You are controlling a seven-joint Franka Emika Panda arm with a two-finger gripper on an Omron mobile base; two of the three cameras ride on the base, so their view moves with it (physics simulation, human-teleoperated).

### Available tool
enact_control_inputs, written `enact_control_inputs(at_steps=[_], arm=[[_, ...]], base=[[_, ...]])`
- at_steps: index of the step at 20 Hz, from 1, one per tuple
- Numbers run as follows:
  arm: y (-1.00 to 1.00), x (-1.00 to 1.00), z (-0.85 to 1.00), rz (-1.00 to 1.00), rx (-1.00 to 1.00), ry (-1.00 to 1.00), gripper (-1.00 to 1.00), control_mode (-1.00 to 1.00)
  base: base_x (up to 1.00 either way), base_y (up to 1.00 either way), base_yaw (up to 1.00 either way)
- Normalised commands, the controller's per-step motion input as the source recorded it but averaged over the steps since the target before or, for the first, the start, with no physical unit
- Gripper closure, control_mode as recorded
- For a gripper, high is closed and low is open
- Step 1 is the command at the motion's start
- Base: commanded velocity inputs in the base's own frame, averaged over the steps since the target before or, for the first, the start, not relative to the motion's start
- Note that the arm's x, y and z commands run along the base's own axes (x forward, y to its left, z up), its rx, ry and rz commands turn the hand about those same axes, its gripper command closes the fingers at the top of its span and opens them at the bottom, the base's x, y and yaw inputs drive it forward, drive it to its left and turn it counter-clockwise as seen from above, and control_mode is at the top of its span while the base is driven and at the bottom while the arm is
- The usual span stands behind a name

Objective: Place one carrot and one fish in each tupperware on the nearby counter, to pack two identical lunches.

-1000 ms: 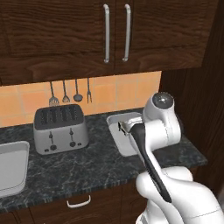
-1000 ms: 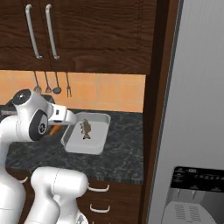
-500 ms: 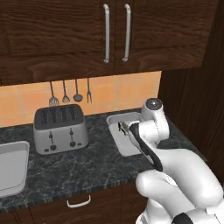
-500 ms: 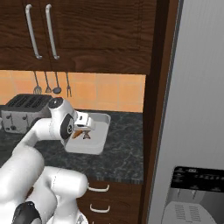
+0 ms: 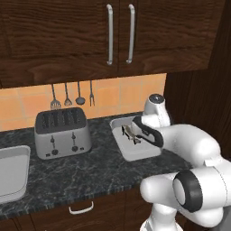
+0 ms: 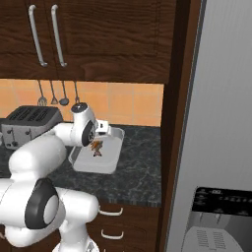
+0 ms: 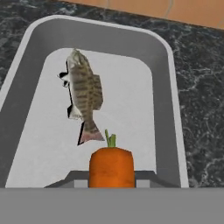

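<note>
The gripper hangs just over the near end of a tupperware that stands on the counter, right of the toaster. Its fingers are pinching a carrot, whose green stub points toward the tray. One fish already lies flat inside this tray, near its middle.

By judgement, this lunch is half packed: the fish is in, and the carrot is held above the tray but not yet released. Once it drops, the first box would be complete. A second tupperware sits at the far left of the counter. Its inside looks bare in the part that can be seen, so that one probably remains to be filled.
</note>
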Motion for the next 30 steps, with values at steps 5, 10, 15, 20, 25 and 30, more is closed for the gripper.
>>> enact_control_inputs(at_steps=[5, 10, 15, 20, 25, 30], arm=[[-0.07, 0.32, -0.57, 0.01, -0.01, 0.0, 1.0, -1.0], [-0.09, 0.45, -0.46, 0.0, 0.0, 0.0, 1.0, -1.0], [-0.09, 0.65, -0.33, 0.0, 0.0, 0.0, -1.0, -1.0], [0.0, 0.27, 0.1, 0.01, 0.0, 0.0, -1.0, -1.0], [0.0, -0.36, 0.71, 0.0, 0.0, 0.0, -1.0, -1.0], [0.0, -1.0, 0.84, 0.0, 0.0, 0.05, -1.0, -1.0]], base=[[0.0, 0.0, 0.0], [0.0, 0.0, 0.0], [0.0, 0.0, 0.0], [0.0, 0.0, 0.0], [0.0, 0.0, 0.0], [0.0, 0.0, 0.0]])
